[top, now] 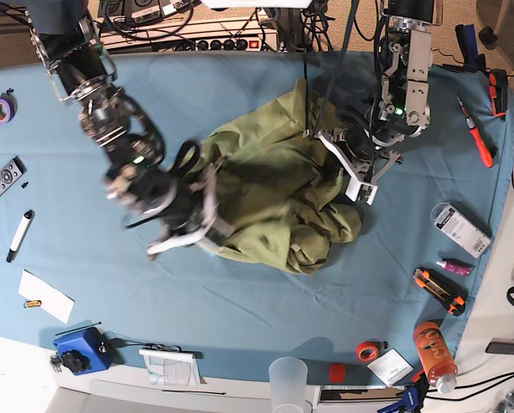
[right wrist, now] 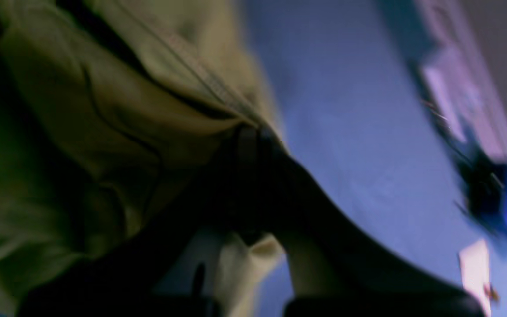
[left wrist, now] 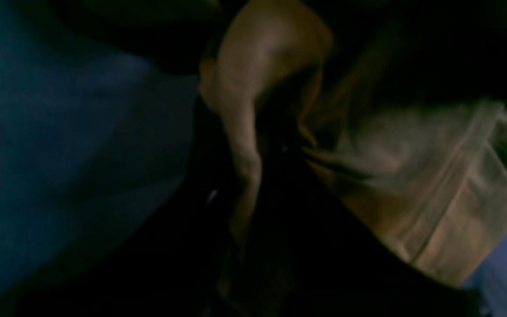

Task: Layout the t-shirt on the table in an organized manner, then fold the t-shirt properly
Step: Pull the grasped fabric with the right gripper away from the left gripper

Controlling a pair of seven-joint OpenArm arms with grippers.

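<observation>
Left fingers (top: 325, 142): clamped on t-shirt (top: 269, 194).
Right fingers (top: 207, 202): pinching t-shirt hem.
T-shirt: bunched on table (top: 239, 301).

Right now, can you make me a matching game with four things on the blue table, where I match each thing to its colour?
Things:
1. crumpled soft cotton t-shirt
2. tall plastic bottle near the table's front corner
3. small roll of tape at the far edge
4. slim marker pen with a black cap

Colours:
A. purple
B. white
C. olive green
D. orange

Pairs: 1-C, 2-D, 3-A, 4-B
</observation>
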